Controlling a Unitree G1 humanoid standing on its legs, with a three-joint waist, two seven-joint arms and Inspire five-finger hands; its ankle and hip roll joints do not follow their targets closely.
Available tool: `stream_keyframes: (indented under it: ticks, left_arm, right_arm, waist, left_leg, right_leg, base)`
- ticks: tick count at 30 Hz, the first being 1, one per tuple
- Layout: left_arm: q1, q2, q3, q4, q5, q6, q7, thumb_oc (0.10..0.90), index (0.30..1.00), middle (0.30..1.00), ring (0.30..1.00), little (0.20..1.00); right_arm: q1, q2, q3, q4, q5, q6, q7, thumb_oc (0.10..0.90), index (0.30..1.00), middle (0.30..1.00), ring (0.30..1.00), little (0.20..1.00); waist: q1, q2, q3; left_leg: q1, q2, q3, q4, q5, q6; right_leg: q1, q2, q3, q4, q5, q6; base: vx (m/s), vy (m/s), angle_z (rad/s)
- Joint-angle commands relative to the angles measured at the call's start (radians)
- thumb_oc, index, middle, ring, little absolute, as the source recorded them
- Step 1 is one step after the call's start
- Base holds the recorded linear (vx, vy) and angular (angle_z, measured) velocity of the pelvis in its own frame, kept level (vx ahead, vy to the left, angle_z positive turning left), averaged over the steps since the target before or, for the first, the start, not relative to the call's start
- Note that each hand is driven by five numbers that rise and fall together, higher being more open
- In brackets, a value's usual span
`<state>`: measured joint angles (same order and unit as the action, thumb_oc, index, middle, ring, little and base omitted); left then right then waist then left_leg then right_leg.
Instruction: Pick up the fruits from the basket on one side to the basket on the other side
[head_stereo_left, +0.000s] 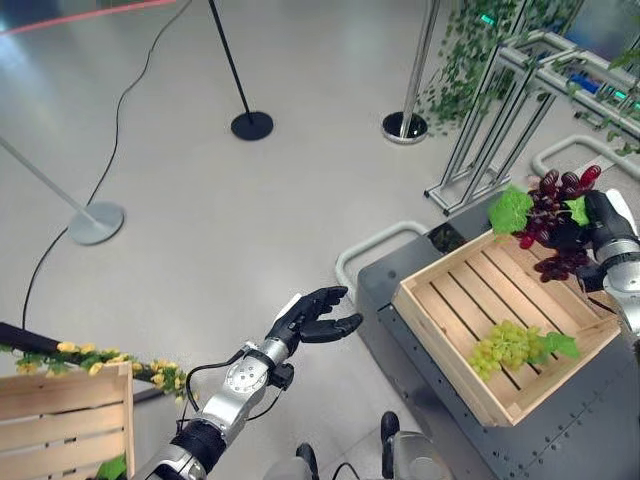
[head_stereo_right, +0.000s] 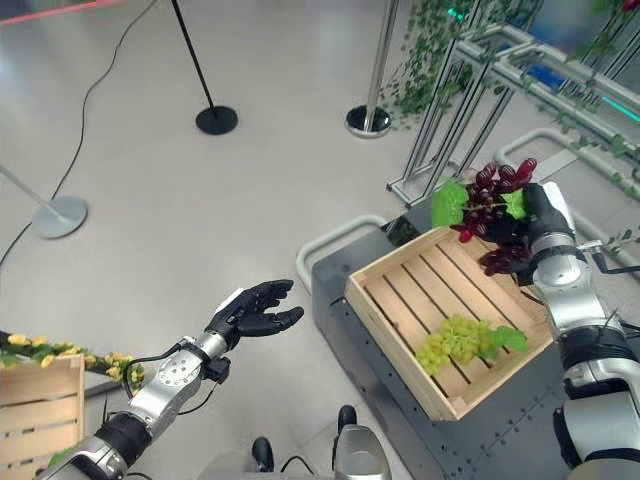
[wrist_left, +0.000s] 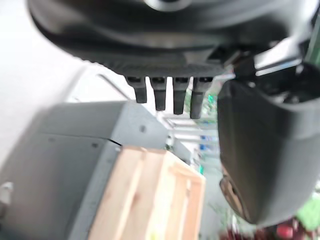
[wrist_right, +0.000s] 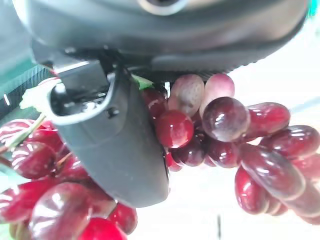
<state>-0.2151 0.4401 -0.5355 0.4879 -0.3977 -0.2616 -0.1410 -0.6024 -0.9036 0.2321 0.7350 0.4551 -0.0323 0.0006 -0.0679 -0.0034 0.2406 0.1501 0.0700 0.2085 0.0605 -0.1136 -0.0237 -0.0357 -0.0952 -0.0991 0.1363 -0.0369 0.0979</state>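
Left eye view: the right hand (head_stereo_left: 598, 225) is up over the far right corner of the wooden crate (head_stereo_left: 440, 335), fingers curled round a bunch of red grapes (head_stereo_left: 553, 205) with a couple of green leaves on it. The bunch hangs above the crate's far edge, not resting on the slats. A bunch of green grapes (head_stereo_left: 508, 346) lies inside the crate, toward its near right side. The crate sits on a grey metal cart (head_stereo_left: 560, 440). The left hand (head_stereo_left: 312, 320) is out over the bare floor left of the cart, fingers loosely spread, holding nothing. A second wooden crate (head_stereo_left: 62, 425) pokes in at the near left, with a yellow-flowered garland (head_stereo_left: 110, 360) along its far side.

Right eye view: same layout. Two black-based stanchions (head_stereo_right: 216, 119) and a white round base (head_stereo_right: 58, 216) stand far off on the floor.

Left wrist view: fingers (wrist_left: 159, 95) straight and apart, the crate and cart past them.

Right wrist view: the thumb (wrist_right: 117, 145) is pressed into the red grapes, which crowd all round it.
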Motion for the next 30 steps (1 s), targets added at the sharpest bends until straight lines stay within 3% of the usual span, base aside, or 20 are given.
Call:
stream_keyframes:
  ticks: [1, 5, 12, 22, 30]
  left_arm:
    - [-0.035, 0.036, -0.039, -0.098, 0.001, -0.033, -0.072, 0.800, 0.900, 0.900, 0.900, 0.900]
    - [-0.104, 0.055, -0.061, -0.144, -0.014, 0.025, -0.152, 0.800, 0.900, 0.900, 0.900, 0.900]
    - [-0.225, 0.060, -0.083, -0.165, -0.124, 0.108, -0.205, 0.800, 0.900, 0.900, 0.900, 0.900]
    - [-0.396, 0.043, -0.055, -0.160, -0.150, 0.180, -0.089, 0.800, 0.900, 0.900, 0.900, 0.900]
    - [-0.429, 0.047, -0.018, -0.143, -0.165, 0.247, -0.019, 0.800, 0.900, 0.900, 0.900, 0.900]
  right_arm:
    - [-0.074, 0.007, -0.083, -0.047, 0.198, -0.029, 0.068, 0.400, 0.300, 0.300, 0.300, 0.300]
    - [-0.094, 0.072, -0.100, -0.050, 0.385, 0.022, 0.181, 0.400, 0.300, 0.300, 0.300, 0.300]
    - [-0.157, 0.169, -0.059, -0.095, 0.560, 0.105, 0.275, 0.400, 0.300, 0.300, 0.300, 0.300]
    - [-0.217, 0.283, 0.056, -0.161, 0.496, 0.124, 0.240, 0.400, 0.300, 0.300, 0.300, 0.300]
    - [-0.237, 0.328, 0.125, -0.197, 0.399, 0.110, 0.210, 0.400, 0.300, 0.300, 0.300, 0.300]
  waist:
    - [0.023, -0.051, -0.119]
    - [0.021, -0.040, -0.145]
    - [0.031, -0.028, -0.167]
    - [0.080, -0.036, -0.187]
    - [0.110, -0.039, -0.197]
  left_leg:
    - [-0.072, -0.009, -0.003, 0.015, 0.050, -0.001]
    - [-0.036, -0.002, -0.005, -0.056, 0.081, -0.012]
    - [-0.010, -0.005, -0.021, -0.130, 0.110, -0.020]
    - [-0.011, -0.021, -0.078, -0.143, 0.111, -0.019]
    - [-0.016, -0.024, -0.109, -0.148, 0.119, -0.021]
  right_leg:
    - [0.057, -0.012, -0.009, -0.070, 0.058, -0.031]
    - [0.090, -0.010, -0.011, -0.142, 0.091, -0.022]
    - [0.125, -0.008, -0.035, -0.212, 0.115, -0.015]
    - [0.162, -0.020, -0.092, -0.222, 0.101, -0.013]
    - [0.177, -0.026, -0.124, -0.224, 0.095, -0.010]
  base:
    - [0.03, 0.022, 0.01]
    - [0.04, 0.031, 0.02]
    - [0.03, 0.025, 0.09]
    - [0.02, -0.009, 0.13]
    - [0.01, -0.009, 0.18]
